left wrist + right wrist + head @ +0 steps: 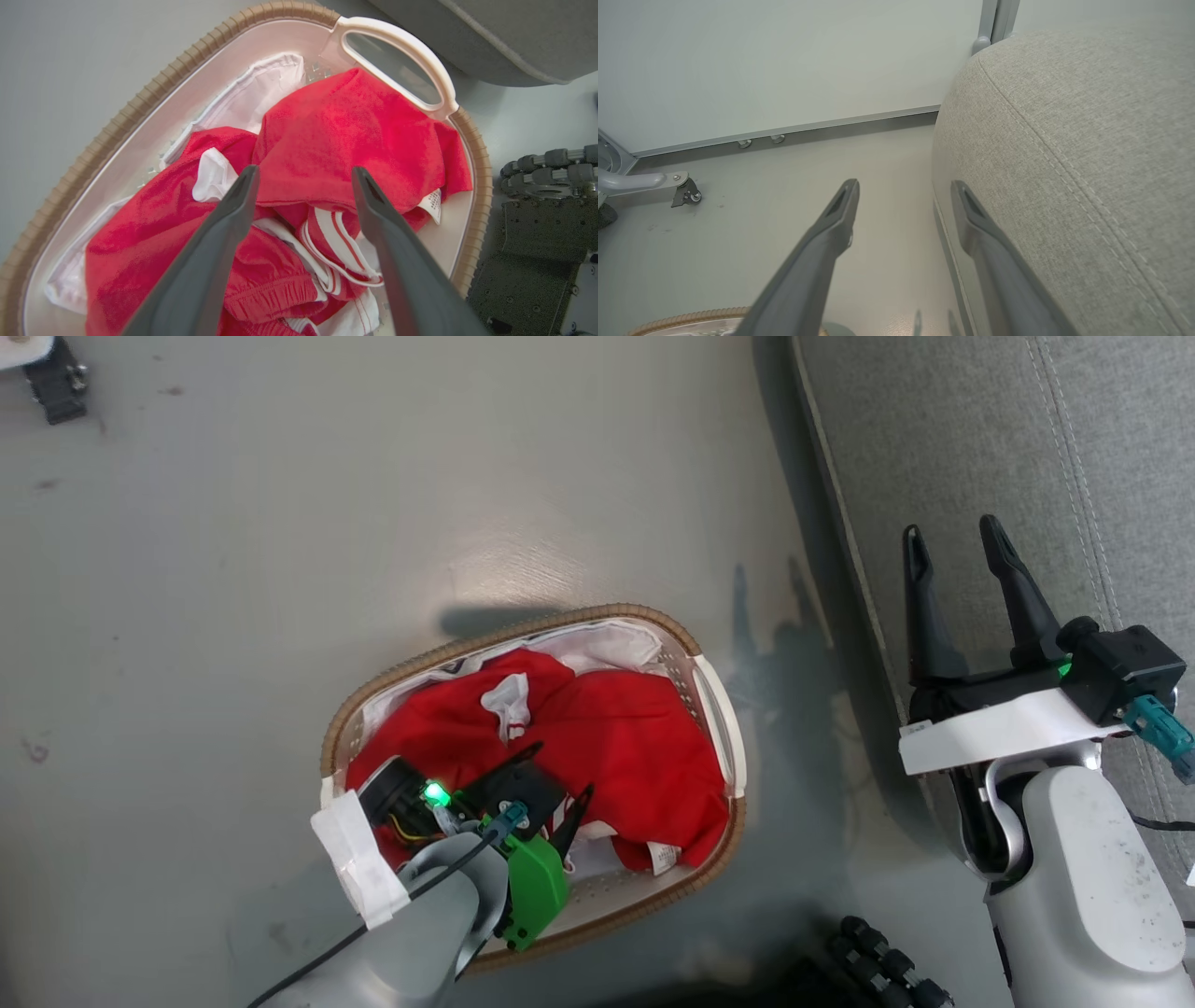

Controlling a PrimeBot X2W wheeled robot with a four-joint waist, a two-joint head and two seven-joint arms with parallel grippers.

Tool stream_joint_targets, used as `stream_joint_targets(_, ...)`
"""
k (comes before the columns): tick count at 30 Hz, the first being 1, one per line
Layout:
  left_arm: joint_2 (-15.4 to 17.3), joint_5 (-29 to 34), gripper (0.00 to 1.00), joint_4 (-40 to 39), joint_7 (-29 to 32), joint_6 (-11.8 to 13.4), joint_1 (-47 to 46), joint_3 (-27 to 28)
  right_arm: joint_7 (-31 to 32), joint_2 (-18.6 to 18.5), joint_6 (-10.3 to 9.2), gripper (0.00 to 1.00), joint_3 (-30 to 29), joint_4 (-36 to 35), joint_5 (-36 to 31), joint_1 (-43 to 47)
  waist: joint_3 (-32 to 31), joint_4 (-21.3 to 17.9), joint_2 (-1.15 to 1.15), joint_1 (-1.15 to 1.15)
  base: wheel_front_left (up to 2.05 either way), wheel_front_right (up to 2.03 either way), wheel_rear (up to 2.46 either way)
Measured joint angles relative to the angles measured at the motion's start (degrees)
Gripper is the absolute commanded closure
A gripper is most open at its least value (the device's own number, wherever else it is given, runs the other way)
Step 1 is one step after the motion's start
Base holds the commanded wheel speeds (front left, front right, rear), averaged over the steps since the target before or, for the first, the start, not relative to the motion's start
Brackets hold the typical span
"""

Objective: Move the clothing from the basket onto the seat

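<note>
Over the basket (579, 613), left hand (304, 170) hung fully open, holding nothing, its tips astride a fold of the clothing (345, 126); contact unclear. It looked lined up to pinch the top layer. Right hand (950, 530) was also wide open and empty, off to the basket's right at the seat (990, 420) edge, likely parked clear. All clothing lay inside the basket, none on the seat. It was bright red, soft and heaped in crumples, with white stripes and trim and a small tag (432, 203) by the basket's handle. White liner (271, 84) showed underneath. Basket sat on the floor (280, 523) near the seat.
</note>
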Motion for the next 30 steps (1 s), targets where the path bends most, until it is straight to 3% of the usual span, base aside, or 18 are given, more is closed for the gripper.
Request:
stream_joint_targets(21,0.03,-4.43,0.00,12.17,3.50,1.11,-8.94,-1.94,0.00,0.02,0.01,0.00,4.61,-0.20,5.88,-1.47,8.24,-8.55,0.00,0.00,0.00,0.00,0.00)
stream_joint_targets(25,0.02,-5.30,0.49,12.13,4.92,1.01,-8.94,-2.87,0.00,0.01,0.01,0.00,5.30,-0.19,6.27,-1.46,8.54,-9.28,0.00,0.00,0.00,0.00,0.00)
stream_joint_targets(26,0.02,-5.67,0.55,12.13,5.00,1.10,-8.94,-2.88,0.00,0.01,0.01,0.00,5.42,-0.19,6.44,-1.46,8.61,-9.42,0.00,0.00,0.00,0.00,0.00)
stream_joint_targets(30,0.03,-6.37,0.58,13.01,6.32,2.22,-9.48,-3.08,0.00,0.02,0.01,0.00,6.12,-0.31,7.05,-1.63,9.05,-10.01,0.00,0.00,0.00,0.00,0.00)
